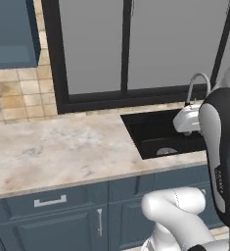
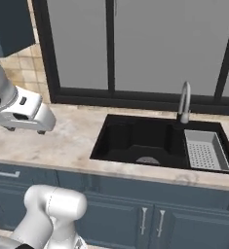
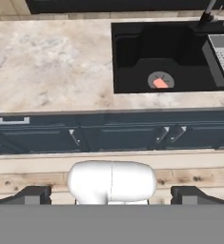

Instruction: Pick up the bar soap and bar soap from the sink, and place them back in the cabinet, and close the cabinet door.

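One small salmon bar soap [image 3: 160, 84] lies on the round grey drain [image 3: 160, 80] of the black sink [image 3: 127, 57]. My gripper [image 3: 111, 194] hangs high above the counter and looks down, its two dark fingertips [image 3: 31, 194] far apart, open and empty. From the left base the hand [image 1: 187, 120] shows over the sink [image 1: 136, 128]; from the right base the gripper [image 2: 24, 128] is left of the sink [image 2: 111, 141], above the counter. A corner of the dark blue-grey upper cabinet [image 1: 11, 34] [image 2: 9, 24] sits at top left; I cannot make out its door.
A curved grey faucet [image 2: 184, 101] stands behind the sink, with a perforated draining tray [image 2: 203, 148] on its right side. A marble counter [image 1: 62, 147] stretches left. Dark-framed windows [image 1: 92, 44] fill the wall. Blue drawers and base cabinets [image 2: 145, 214] run below.
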